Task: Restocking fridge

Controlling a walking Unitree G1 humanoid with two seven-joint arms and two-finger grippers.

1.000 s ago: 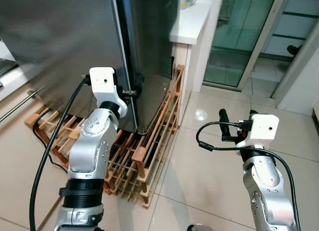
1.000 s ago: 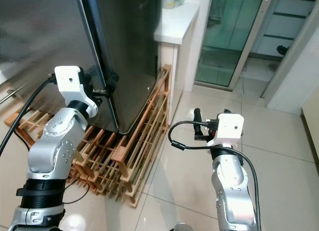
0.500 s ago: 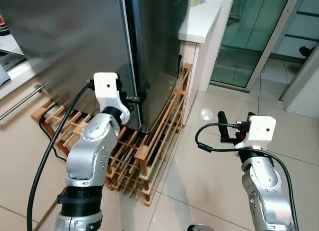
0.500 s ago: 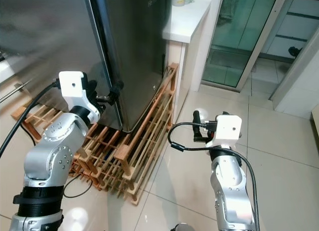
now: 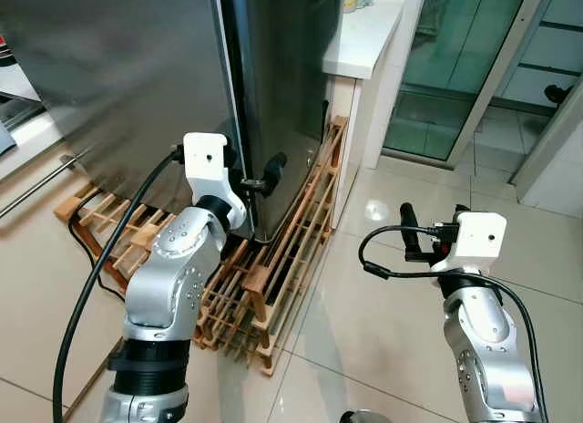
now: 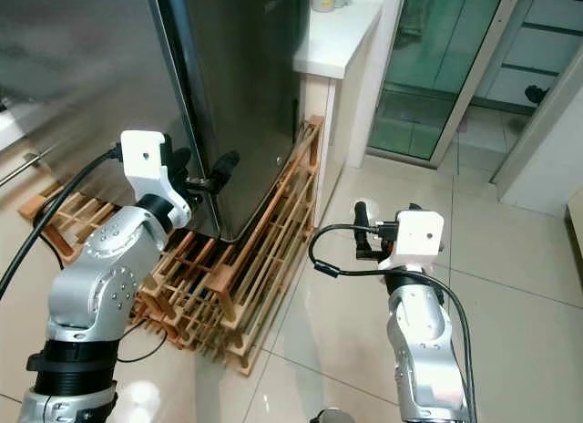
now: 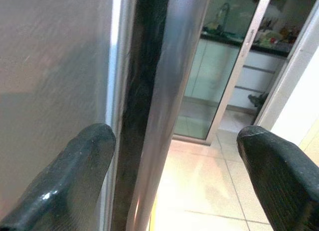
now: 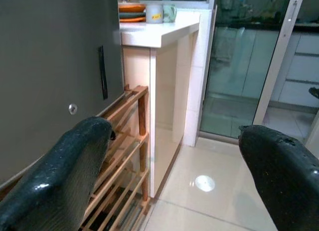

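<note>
Gleaming steel fridge, prob. shut.

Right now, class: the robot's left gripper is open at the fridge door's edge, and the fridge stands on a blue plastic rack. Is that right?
Not quite. The left gripper is open at the fridge door's edge, but the rack under the fridge is slatted wood, not blue plastic, as the left eye view shows.

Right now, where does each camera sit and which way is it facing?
Head views: look forward and down at the fridge, the wooden rack and both silver arms.
Left wrist view: looks along the open left gripper straddling the fridge door edge.
Right wrist view: looks along the open right gripper toward the white counter.
Shared: both wrist views show the fridge and the glass door.
</note>
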